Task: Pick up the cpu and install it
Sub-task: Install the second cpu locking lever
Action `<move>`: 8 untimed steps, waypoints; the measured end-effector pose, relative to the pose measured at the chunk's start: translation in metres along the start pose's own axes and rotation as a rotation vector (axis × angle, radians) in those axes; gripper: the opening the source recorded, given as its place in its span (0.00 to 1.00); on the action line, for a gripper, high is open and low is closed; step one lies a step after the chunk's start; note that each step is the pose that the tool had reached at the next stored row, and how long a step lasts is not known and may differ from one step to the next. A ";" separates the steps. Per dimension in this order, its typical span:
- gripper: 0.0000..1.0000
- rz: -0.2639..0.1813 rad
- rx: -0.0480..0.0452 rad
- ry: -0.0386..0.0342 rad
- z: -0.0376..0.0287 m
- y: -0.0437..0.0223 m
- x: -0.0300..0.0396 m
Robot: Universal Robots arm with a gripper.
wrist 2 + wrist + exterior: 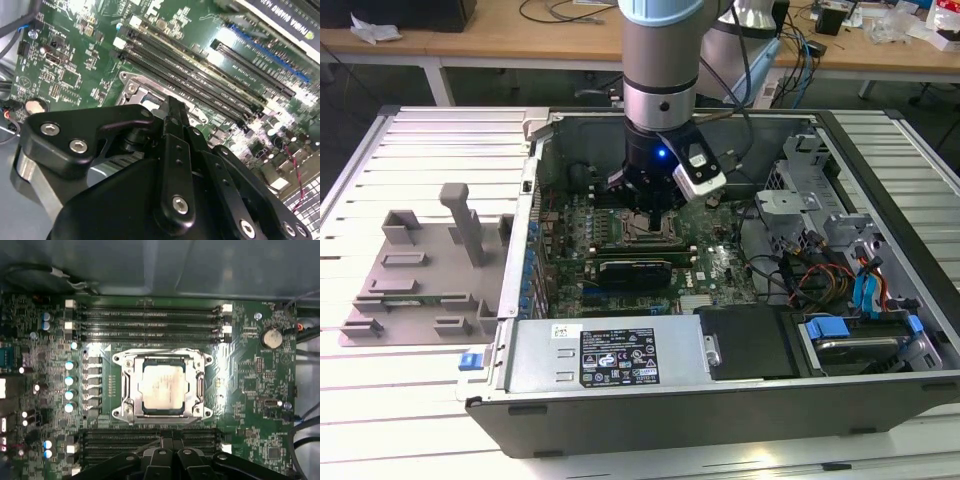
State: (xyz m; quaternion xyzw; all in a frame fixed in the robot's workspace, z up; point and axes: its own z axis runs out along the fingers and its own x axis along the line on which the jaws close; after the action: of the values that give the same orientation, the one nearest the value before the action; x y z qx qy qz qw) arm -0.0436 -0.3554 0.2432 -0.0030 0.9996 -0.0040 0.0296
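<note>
- The cpu (164,388) lies flat inside the socket frame (125,390) on the green board (250,390), pale metal top facing up, in the first wrist view. It looks already seated there.
- The fingers (167,452) hang over the board just beside the socket, above the dark memory slots (150,437) along one side of it. The chip lies just ahead of the fingertips, not between them.
- In both wrist views the fingers look drawn together with nothing between them.
- The chip is square, so it has no long axis to line up with.
- In the exterior view the arm (660,60) reaches straight down into the open computer case (720,400).
- More memory slots (150,320) run along the far side of the socket, a row of small capacitors (70,385) stands beside it, and a long black card (635,270) sits nearby.
- A grey tray (410,270) with upright posts rests on the counter (360,400), well apart on the exterior view's left.
</note>
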 end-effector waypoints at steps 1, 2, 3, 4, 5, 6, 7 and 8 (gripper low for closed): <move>0.11 0.000 0.0000 0.0000 0.0000 -0.0009 0.0000; 0.11 0.000 0.0000 0.0000 0.0001 -0.0017 0.0000; 0.11 0.000 0.0000 0.0000 0.0003 -0.0032 0.0001; 0.11 0.000 -0.0001 0.0000 0.0009 -0.0036 0.0005; 0.11 0.000 0.0001 0.0000 0.0014 -0.0036 0.0009; 0.11 0.000 0.0002 0.0000 0.0018 -0.0036 0.0015; 0.11 0.000 0.0001 0.0000 0.0024 -0.0036 0.0028; 0.11 0.000 0.0000 0.0001 0.0029 -0.0036 0.0051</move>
State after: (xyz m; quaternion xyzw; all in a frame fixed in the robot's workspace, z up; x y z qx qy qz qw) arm -0.0485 -0.3590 0.2400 -0.0030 0.9996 -0.0040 0.0295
